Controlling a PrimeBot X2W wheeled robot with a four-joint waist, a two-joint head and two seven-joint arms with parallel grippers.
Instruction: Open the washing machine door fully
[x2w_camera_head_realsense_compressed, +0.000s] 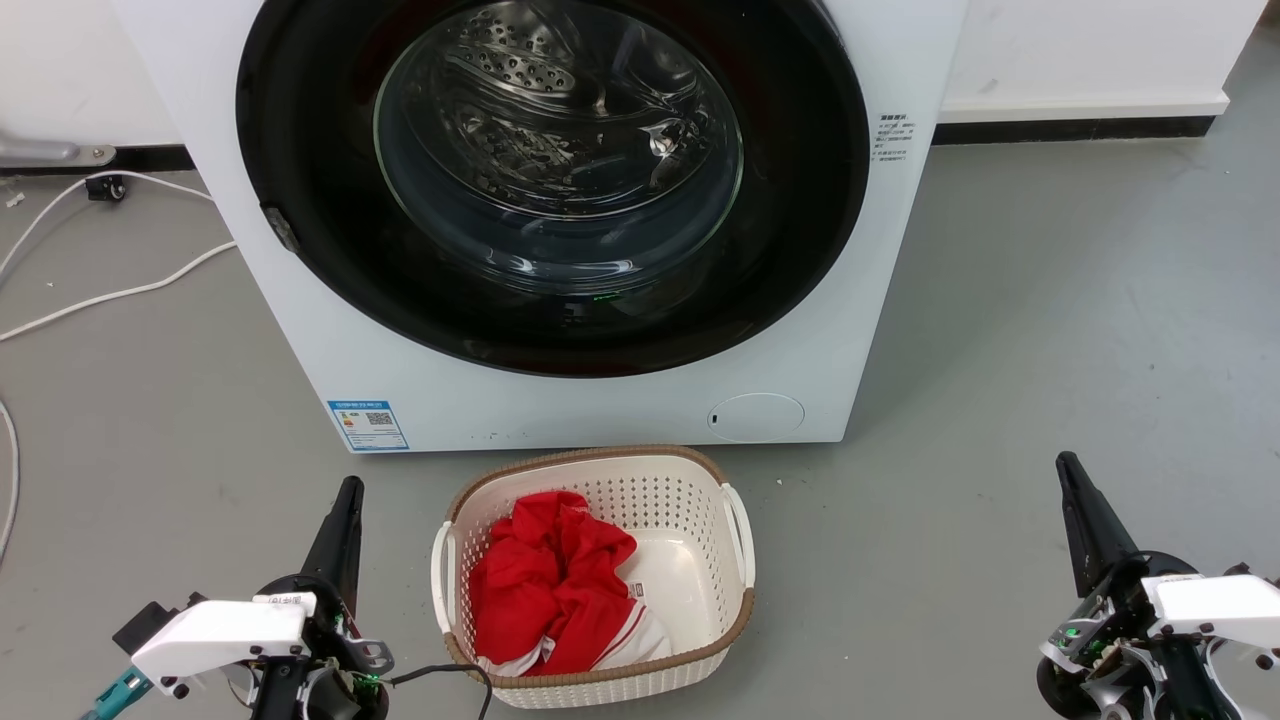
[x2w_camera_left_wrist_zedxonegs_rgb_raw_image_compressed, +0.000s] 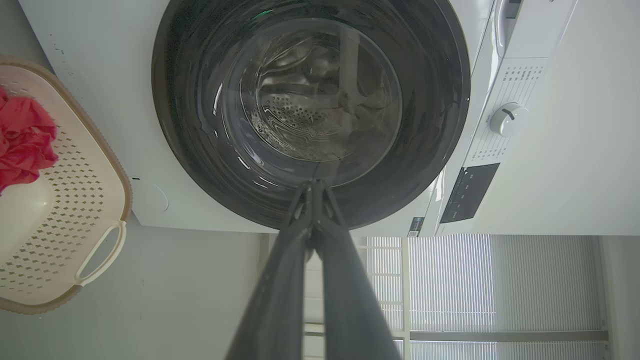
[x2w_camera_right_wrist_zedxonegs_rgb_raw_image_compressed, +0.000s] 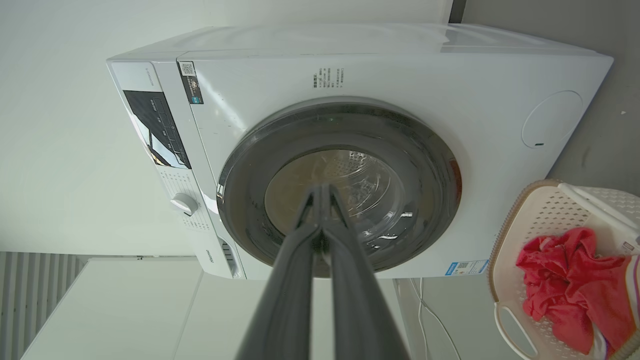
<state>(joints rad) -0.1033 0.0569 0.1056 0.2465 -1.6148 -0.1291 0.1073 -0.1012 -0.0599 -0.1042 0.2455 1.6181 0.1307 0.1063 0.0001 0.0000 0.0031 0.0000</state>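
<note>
Door shut and task not yet begun: the washing machine door (x2w_camera_head_realsense_compressed: 555, 170) lies flush in the front of the washing machine (x2w_camera_head_realsense_compressed: 600, 415), on the far side of the laundry basket (x2w_camera_head_realsense_compressed: 745, 560). The basket stands on the floor just before the machine with a red garment (x2w_camera_head_realsense_compressed: 550, 575) in it.

The left gripper (x2w_camera_head_realsense_compressed: 348, 492) sits low at the near left and the right gripper (x2w_camera_head_realsense_compressed: 1068, 472) at the near right, both well apart from the door. Each has its jaws pressed together with nothing between them, and the wrist views show the same.

The door should be stiff and fairly heavy, held by a latch that gives all at once before it swings on its hinge. The glossy black ring looks slippery. The bulging glass offers nothing to pinch and is best not knocked.

A small grey tab (x2w_camera_head_realsense_compressed: 281, 228) on the door's left edge looks the likeliest place to take hold, though it is too small to tell whether it is a catch or a pull. I cannot see the hinge; it is probably on the right. My judgement is to hook a fingertip behind the rim at the tab rather than squeeze, then pull toward the near side and follow the arc, keeping the arm above the basket
</note>
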